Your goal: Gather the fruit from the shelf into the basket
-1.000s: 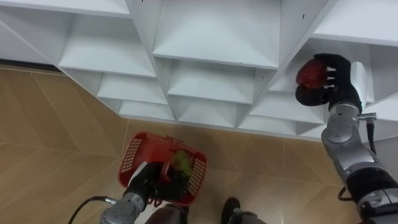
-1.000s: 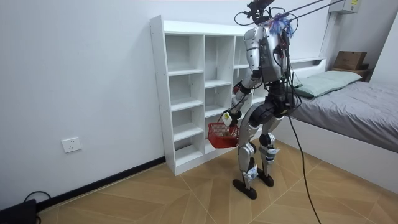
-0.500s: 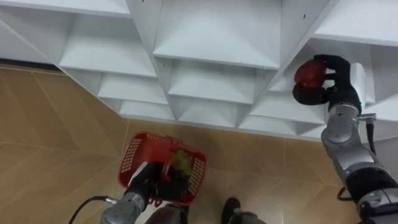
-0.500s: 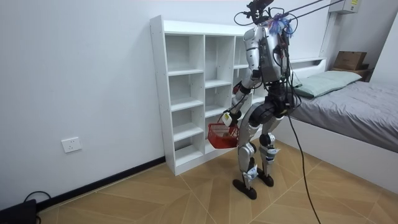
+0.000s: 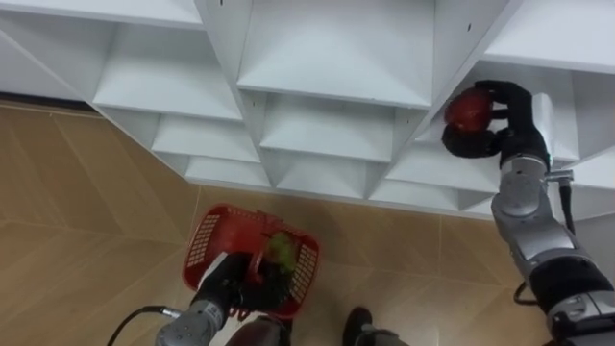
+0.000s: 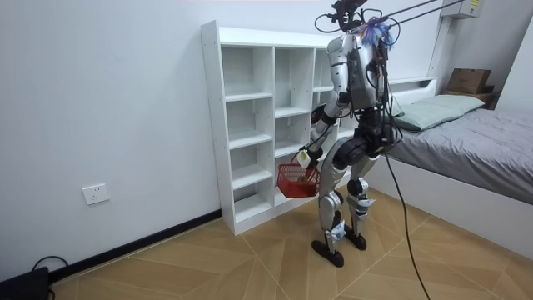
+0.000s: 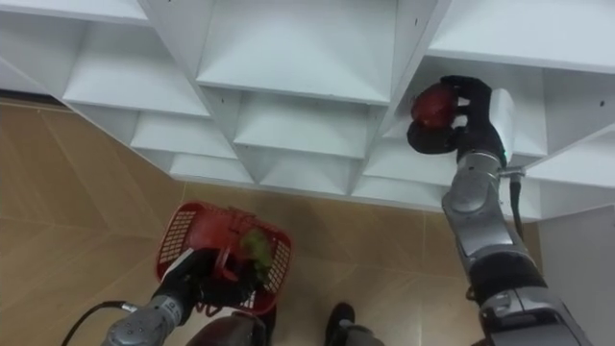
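Standing square to the white closet in the room view, with the bed off toward 3 o'clock.

Down in the eye views: red basket hanging low at about 7 o'clock. Gripped at the handle by the left hand, fingers curled round it. Already carrying a green fruit inside. No change there over the last second.

Up at 2 o'clock, different story. Shifted the right hand a little toward 9 o'clock compared with a second ago, further out of its compartment and toward the divider edge. Wrapped firmly round a red fruit, fingers over the top and thumb underneath. Clenched on it, nothing loose. Looks like an apple, but can't swear to it.

Reading that as pick done and withdrawal underway: off the shelf, not yet in the basket. Probably next: swing down toward 7 o'clock and let go beside the green one. Well apart from the basket right now, so a fair bit of travel left, and worth keeping that grip steady on the way down.
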